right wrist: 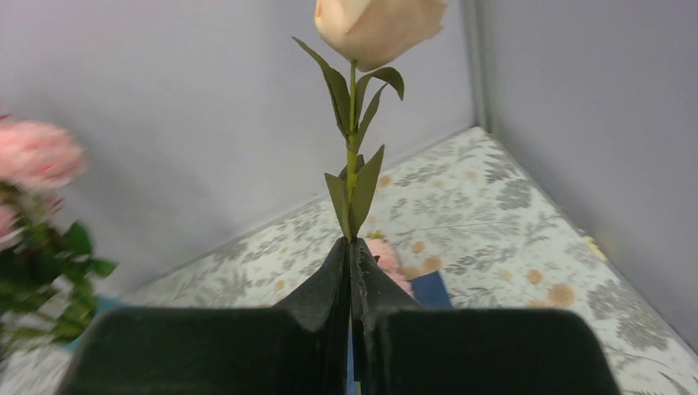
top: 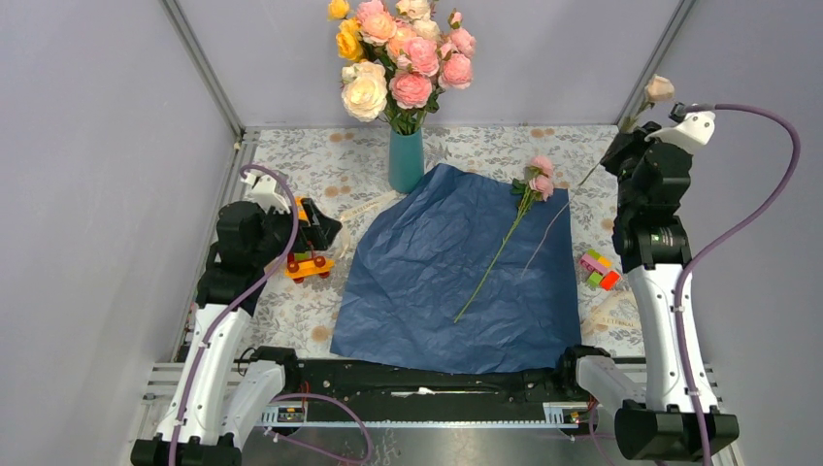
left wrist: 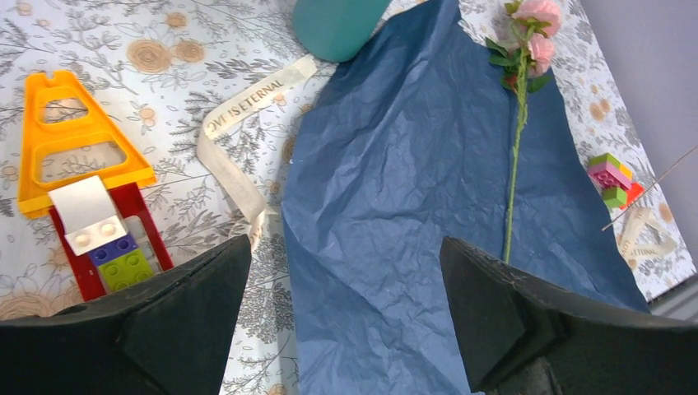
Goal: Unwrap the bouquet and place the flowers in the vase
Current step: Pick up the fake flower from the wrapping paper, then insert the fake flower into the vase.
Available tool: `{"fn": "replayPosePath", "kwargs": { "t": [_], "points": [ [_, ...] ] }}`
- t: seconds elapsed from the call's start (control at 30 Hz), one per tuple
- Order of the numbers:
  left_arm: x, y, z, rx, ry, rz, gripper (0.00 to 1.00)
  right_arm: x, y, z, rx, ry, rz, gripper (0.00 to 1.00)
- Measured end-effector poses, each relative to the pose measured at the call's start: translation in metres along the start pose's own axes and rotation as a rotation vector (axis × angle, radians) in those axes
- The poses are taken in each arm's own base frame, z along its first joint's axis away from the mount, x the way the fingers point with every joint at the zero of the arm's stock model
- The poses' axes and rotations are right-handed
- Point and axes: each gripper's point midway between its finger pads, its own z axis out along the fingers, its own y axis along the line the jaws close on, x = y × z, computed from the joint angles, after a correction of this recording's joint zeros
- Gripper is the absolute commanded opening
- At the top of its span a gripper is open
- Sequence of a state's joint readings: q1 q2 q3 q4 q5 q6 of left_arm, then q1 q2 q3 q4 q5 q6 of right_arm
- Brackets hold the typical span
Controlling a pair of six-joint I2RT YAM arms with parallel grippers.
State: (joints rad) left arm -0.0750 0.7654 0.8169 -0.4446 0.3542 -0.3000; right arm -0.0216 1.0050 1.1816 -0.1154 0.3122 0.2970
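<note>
The bouquet's blue paper (top: 456, 272) lies spread flat on the table, crinkled (left wrist: 387, 181). One of the flowers (top: 537, 178), a pink rose with buds on a long green stem (left wrist: 517, 156), rests across its right half. My right gripper (right wrist: 350, 244) is raised at the back right (top: 624, 146), shut on the thin green stem of a pale rosebud (right wrist: 374, 25) that points upward (top: 659, 89). The teal vase (top: 407, 160) stands behind the paper's far corner (left wrist: 337, 25). My left gripper (left wrist: 346, 247) hovers open over the paper's left edge (top: 325, 231) with nothing between its fingers.
A large bunch of yellow, cream and pink roses (top: 403, 53) fills the vase. An orange and red brick toy (left wrist: 74, 164) and a printed ribbon (left wrist: 239, 156) lie left of the paper. Small coloured bricks (top: 599, 269) and another ribbon (top: 609, 311) lie on its right. Walls close in the table.
</note>
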Motion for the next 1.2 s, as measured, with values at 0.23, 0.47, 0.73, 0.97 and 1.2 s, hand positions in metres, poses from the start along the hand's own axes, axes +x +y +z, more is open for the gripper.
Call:
{"fn": "replayPosePath", "kwargs": {
  "t": [0.23,0.47,0.73,0.97,1.2],
  "points": [
    [0.0,-0.02,-0.006,0.108,-0.006,0.012,0.89,0.001,0.06,-0.034,-0.346,0.072,0.043,0.0],
    [-0.011,-0.081,-0.037,0.347,-0.067,-0.034,0.89,0.021,0.154,-0.106,-0.778,0.206,0.099,0.0],
    [-0.017,-0.18,-0.079,0.723,-0.074,-0.115,0.89,0.023,0.235,-0.199,-1.195,0.296,0.198,0.0],
    [0.001,-0.24,-0.076,0.878,0.026,-0.156,0.89,0.023,0.271,-0.263,-1.426,0.363,0.229,0.0],
    [0.005,-0.266,-0.065,0.898,0.057,-0.16,0.52,0.017,0.283,-0.302,-1.548,0.389,0.243,0.0]
  ]
}}
